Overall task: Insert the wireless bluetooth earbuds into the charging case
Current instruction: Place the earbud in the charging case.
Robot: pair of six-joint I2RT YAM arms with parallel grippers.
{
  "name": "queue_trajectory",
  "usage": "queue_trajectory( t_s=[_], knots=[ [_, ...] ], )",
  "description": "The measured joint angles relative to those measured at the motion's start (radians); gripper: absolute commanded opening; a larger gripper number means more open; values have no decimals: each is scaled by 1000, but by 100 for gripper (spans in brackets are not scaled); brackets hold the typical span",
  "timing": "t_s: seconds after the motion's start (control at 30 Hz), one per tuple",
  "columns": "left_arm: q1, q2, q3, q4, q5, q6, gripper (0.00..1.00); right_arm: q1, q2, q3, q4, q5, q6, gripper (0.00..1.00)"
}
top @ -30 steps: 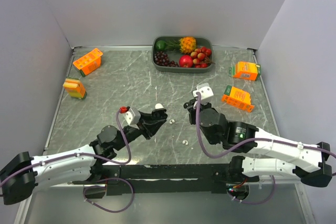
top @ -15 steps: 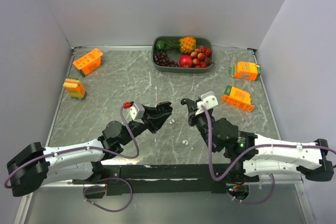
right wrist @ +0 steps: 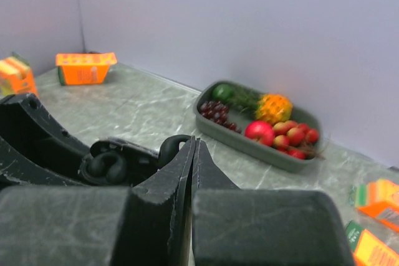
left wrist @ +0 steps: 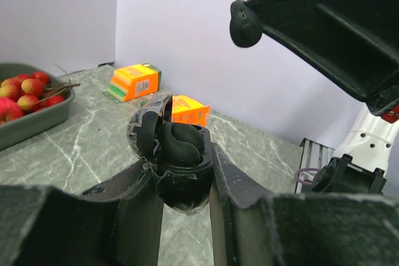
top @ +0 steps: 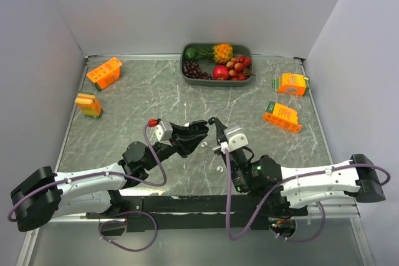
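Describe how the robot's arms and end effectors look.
Left arm and right arm: white links, black joints, looping purple cables, white wrist camera blocks; the left block bears a red tip. Left end effector and right end effector: black, tapered fingers.

Left gripper (top: 197, 130), its case (left wrist: 177, 161) and right gripper (top: 212, 122) crowd mid-table — bare tabletop (top: 159, 95) runs back to the fruit tray (top: 215, 82)
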Motion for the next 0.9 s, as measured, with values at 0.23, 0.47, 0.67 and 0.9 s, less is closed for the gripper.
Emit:
queue_trajectory(
  t_s=[0.23, 0.47, 0.67, 0.9],
  knots=[
    [2, 0, 0, 17, 15, -3, 1, 51, 61, -29, 296, 10, -224, 0],
    [3, -2, 2, 12, 26, -5, 1, 61, -6, -31, 158, -6, -123, 0],
    [3, -11, 47, -65, 46, -21, 1, 61, -51, -31, -3, -30, -12, 0],
    [7, -43, 59, -125, 71, -51, 1, 61, -56, -31, -130, -43, 67, 0]
  ],
)
